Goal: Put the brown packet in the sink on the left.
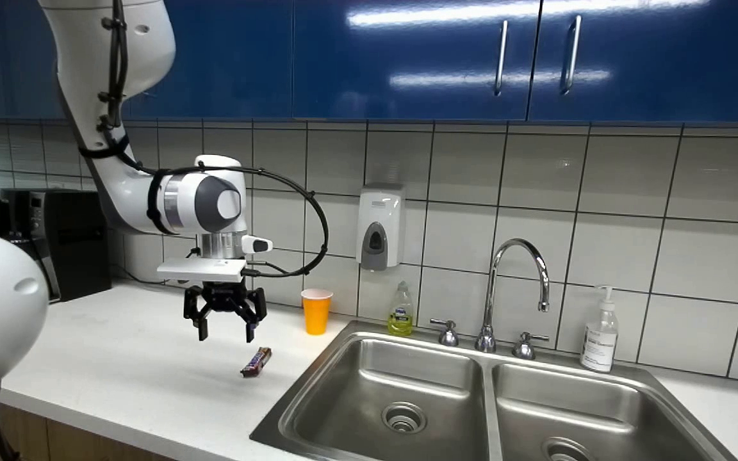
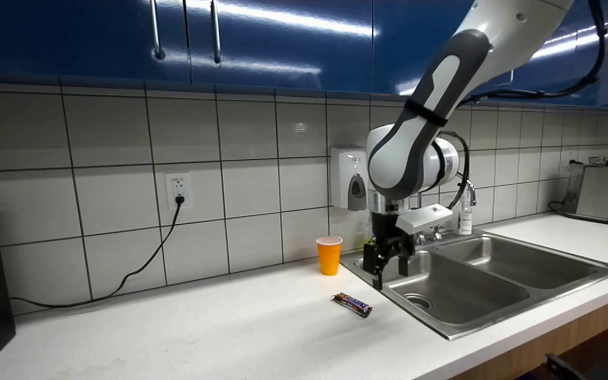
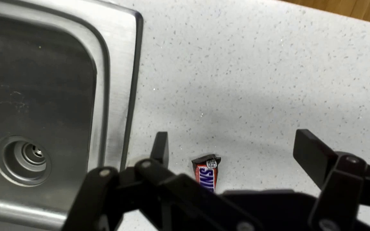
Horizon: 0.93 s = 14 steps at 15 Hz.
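The brown packet is a small candy bar with a red, white and blue label. It lies on the white counter in both exterior views (image 1: 257, 362) (image 2: 352, 304). In the wrist view (image 3: 206, 175) its lower end is hidden behind the gripper. My gripper is open and empty above the counter, over the packet and apart from it, in both exterior views (image 1: 227, 334) (image 2: 391, 275). In the wrist view the fingers (image 3: 233, 146) are wide apart, with the packet nearer the left finger. The left sink basin (image 1: 346, 410) is beside the packet; it shows also in the wrist view (image 3: 43, 96).
An orange cup (image 1: 316, 312) stands behind the packet near the tiled wall. A dish soap bottle (image 1: 401, 310), a faucet (image 1: 491, 301) and a pump bottle (image 1: 599, 336) stand along the sink's back. The right basin (image 1: 574, 416) adjoins the left one. A soap dispenser (image 1: 380, 227) hangs on the wall.
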### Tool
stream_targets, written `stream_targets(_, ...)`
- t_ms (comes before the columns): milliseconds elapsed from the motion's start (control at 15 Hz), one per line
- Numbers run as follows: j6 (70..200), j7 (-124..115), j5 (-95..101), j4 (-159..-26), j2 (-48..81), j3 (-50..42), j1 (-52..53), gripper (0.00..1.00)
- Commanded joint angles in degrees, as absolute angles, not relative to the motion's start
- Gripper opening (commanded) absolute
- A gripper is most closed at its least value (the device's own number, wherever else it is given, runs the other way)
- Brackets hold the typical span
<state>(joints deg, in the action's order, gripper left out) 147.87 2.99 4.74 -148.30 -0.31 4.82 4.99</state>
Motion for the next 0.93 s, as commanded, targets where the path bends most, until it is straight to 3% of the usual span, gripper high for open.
stream_targets(0,147.99,-0.06,7.16,-141.05,6.95,4.73,5.04,1.00)
stream_targets(867,146.04,0.32,6.47,-125.02,23.11,3.24,5.92,1.00)
